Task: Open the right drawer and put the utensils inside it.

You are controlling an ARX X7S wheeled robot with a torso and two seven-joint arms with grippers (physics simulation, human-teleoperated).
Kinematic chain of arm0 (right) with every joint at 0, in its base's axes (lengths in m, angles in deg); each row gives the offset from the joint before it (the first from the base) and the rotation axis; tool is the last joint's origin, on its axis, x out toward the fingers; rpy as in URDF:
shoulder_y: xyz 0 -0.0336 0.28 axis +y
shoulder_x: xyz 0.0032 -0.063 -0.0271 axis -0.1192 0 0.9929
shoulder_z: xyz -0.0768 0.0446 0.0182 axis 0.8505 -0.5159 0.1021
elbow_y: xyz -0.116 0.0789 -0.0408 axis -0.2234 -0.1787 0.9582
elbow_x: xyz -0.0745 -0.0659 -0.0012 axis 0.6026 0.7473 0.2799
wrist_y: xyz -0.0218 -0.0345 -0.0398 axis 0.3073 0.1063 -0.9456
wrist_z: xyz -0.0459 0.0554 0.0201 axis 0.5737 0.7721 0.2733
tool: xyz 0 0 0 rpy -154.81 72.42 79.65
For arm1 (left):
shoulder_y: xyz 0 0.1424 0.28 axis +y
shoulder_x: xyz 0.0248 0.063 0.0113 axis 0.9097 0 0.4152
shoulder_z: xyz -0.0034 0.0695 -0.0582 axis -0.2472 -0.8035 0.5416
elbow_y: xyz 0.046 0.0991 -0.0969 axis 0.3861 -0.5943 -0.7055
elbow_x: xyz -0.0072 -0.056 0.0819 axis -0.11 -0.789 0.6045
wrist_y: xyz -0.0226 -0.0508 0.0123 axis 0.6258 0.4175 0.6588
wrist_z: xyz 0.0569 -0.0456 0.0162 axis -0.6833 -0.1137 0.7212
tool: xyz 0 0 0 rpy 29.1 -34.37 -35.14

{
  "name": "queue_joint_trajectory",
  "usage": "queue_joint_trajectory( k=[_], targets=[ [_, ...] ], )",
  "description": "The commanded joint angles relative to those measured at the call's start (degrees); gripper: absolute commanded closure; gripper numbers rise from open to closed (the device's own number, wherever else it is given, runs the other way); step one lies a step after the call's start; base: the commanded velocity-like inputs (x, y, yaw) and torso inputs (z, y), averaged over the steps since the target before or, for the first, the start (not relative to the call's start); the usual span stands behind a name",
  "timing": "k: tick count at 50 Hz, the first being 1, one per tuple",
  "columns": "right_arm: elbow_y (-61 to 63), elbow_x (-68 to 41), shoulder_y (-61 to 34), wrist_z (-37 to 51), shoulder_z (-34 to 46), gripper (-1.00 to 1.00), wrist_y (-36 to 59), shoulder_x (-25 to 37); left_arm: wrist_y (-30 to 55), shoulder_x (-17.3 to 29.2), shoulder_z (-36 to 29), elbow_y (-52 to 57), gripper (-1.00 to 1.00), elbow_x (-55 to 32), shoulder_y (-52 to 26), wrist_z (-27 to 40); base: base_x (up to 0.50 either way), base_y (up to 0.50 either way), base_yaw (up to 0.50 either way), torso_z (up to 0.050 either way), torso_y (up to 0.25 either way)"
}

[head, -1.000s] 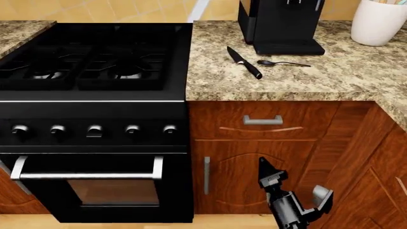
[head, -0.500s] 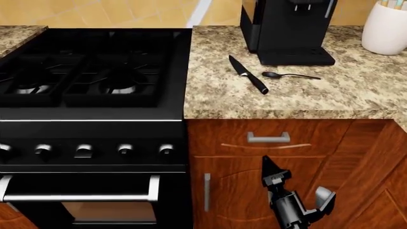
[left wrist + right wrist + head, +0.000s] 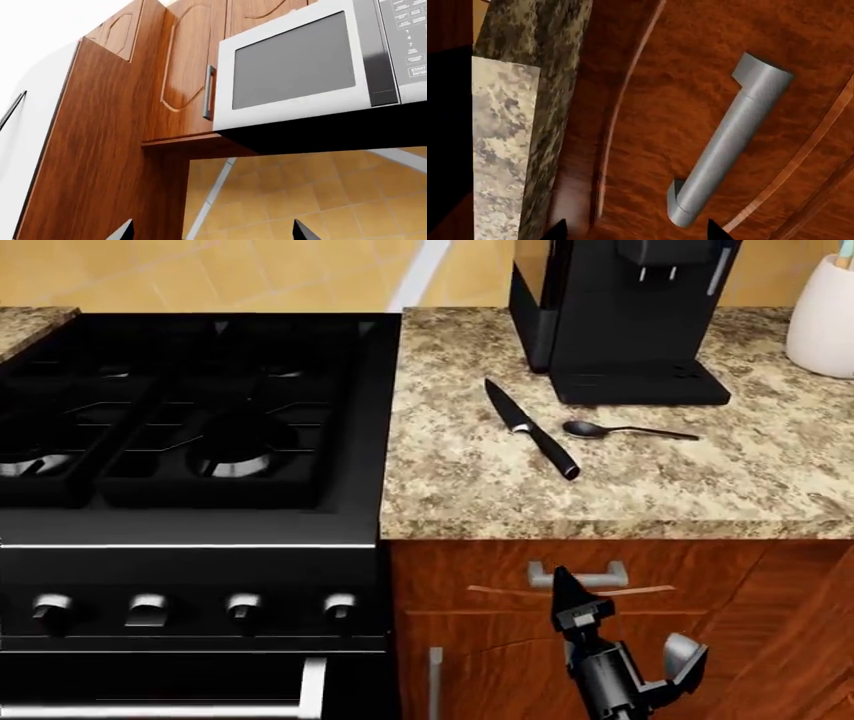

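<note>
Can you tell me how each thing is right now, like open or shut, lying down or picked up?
Drawer: shut.
Drawer handle: not gripped yet.
Knife: lying flat on the counter.
Spoon: lying flat beside the knife.
Right gripper: open, close to the handle.
Left gripper: open, holding nothing.
Cabinet door: shut.

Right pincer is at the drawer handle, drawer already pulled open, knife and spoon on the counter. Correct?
Not quite: the drawer is shut, its front flush under the counter in the head view. The right pincer is at the handle; knife and spoon lie on the counter.
</note>
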Motion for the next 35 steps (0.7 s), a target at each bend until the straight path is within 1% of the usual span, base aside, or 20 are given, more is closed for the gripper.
queue_joint_trajectory(
  k=[1,9,19,24,31,35],
  targets=[
    [-0.2,-1.0,-0.1,0.5,0.3,-1.0,-0.3,0.2,0.1,-0.1,0.4,0.0,-1.0,-0.5,0.0,-0.2,0.25,0.0,0.0,0.0,0.0],
    [-2.2,-1.1,-1.0,4.2,0.4,-1.0,-0.2,0.5,0.2,-0.7,1.4,0.0,-1.0,-1.3,0.0,-0.8,0.0,0.0,0.0,0.0,0.0],
    [-3.9,-0.5,-1.6,7.2,0.5,-1.0,-1.4,0.4,0.3,-0.2,0.8,0.0,-1.0,-0.6,0.0,-0.1,0.0,0.0,0.0,0.0,0.0],
    [-5.1,-2.4,-3.0,9.1,0.4,-1.0,0.7,1.3,0.4,0.0,0.6,0.0,-1.0,-0.4,0.0,0.0,0.0,0.0,0.0,0.0,0.0],
    [-10.6,-3.6,-7.4,9.2,0.4,-1.0,1.6,1.6,0.3,-0.4,1.7,0.0,-1.0,-1.3,0.0,-0.7,0.0,0.0,0.0,0.0,0.0],
    [-15.2,-4.5,-11.1,8.3,1.9,-1.0,5.2,2.7,0.2,0.0,1.0,0.0,-1.0,-0.7,0.0,-0.3,0.0,0.0,0.0,0.0,0.0]
  ],
)
